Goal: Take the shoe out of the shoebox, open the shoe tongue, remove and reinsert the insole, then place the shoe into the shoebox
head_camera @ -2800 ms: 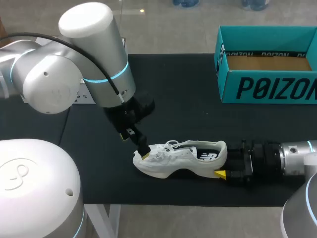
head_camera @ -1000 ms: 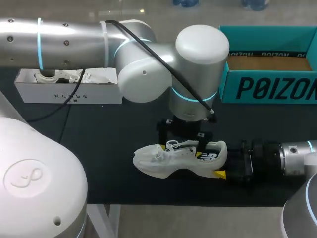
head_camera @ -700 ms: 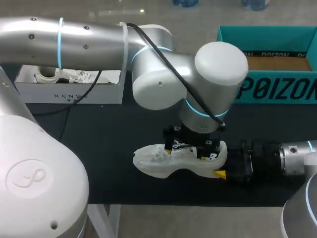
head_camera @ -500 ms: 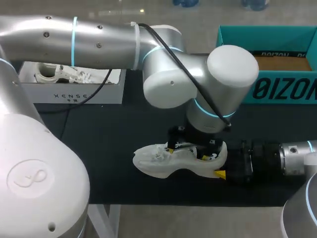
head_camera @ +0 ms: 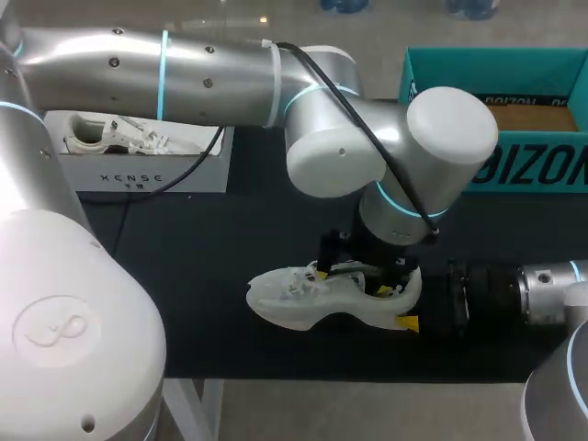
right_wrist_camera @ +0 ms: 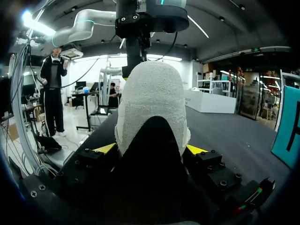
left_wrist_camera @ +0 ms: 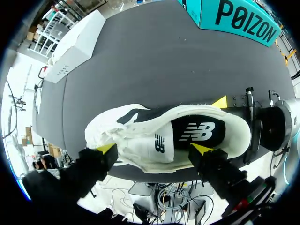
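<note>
On the table point(head_camera: 184, 230), shoe point(head_camera: 303, 303) heel-first in the right tool's point(right_wrist_camera: 150, 149) pinch, under the spread left tool point(left_wrist_camera: 154, 148).

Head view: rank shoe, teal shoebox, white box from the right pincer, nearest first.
1. Shoe, heel held in the right pincer.
2. Teal shoebox, back right.
3. White box, back left.

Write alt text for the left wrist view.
A white shoe lies on the dark mat, insole showing, with the open left gripper poised over it. The right arm is at the heel; a teal shoebox stands beyond.
</note>
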{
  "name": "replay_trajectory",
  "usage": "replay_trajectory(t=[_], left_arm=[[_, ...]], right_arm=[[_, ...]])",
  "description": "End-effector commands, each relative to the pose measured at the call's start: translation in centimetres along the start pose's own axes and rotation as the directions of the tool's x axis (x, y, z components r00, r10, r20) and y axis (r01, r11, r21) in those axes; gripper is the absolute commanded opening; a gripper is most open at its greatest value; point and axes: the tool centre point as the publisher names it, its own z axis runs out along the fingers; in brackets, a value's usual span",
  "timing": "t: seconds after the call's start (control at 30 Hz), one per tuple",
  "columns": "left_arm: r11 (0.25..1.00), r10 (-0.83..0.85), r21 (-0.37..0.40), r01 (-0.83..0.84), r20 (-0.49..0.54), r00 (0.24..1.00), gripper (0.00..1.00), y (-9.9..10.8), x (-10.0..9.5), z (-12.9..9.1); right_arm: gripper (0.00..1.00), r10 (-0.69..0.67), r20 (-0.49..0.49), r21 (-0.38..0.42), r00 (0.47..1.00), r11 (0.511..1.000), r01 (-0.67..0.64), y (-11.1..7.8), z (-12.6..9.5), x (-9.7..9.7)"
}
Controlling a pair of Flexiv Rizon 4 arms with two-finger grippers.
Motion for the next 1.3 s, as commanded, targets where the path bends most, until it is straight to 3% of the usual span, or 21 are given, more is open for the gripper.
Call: replay_trajectory(t=[0.03, 0.43, 0.47, 0.5, 0.53, 0.57, 1.0, 1.3], left_arm=[[0.992, -0.126, 0.026, 0.124, 0.101, 0.987, 1.00, 1.0, 1.3, 1.0], [0.986, -0.169, 0.017, 0.169, 0.117, 0.979, 1.00, 0.5, 0.8, 1.9], [0.984, -0.176, 0.022, 0.175, 0.120, 0.977, 0.50, 0.5, 0.7, 1.9], [0.984, -0.178, 0.022, 0.177, 0.120, 0.977, 0.23, 0.4, 0.6, 1.8], [0.984, -0.180, 0.022, 0.179, 0.120, 0.976, 0.03, 0.4, 0.4, 1.7], [0.983, -0.185, 0.023, 0.184, 0.121, 0.975, 0.00, 0.3, 0.3, 1.6], [0.975, -0.223, 0.019, 0.222, 0.107, 0.969, 0.00, -0.3, -2.5, 0.7], [0.961, -0.277, 0.021, 0.276, 0.079, 0.958, 0.00, -1.2, -5.7, -0.3]], right_arm=[[0.00, 0.000, 0.002, 0.003, 1.000, 1.000, 0.000, -0.2, 0.2, 0.0], [0.00, 0.000, 0.002, 0.003, 1.000, 1.000, 0.000, -0.2, 0.2, 0.0], [0.00, 0.000, 0.002, 0.003, 1.000, 1.000, 0.000, -0.2, 0.2, 0.0], [0.00, 0.000, 0.002, 0.003, 1.000, 1.000, 0.000, -0.2, 0.2, 0.0], [0.00, 0.000, 0.002, 0.003, 1.000, 1.000, 0.000, -0.2, 0.2, 0.0], [0.00, 0.000, 0.002, 0.003, 1.000, 1.000, 0.000, -0.2, 0.2, 0.0], [0.00, 0.000, 0.002, 0.003, 1.000, 1.000, 0.000, -0.2, 0.2, 0.0], [0.00, 0.000, 0.002, 0.003, 1.000, 1.000, 0.000, -0.2, 0.2, 0.0]])
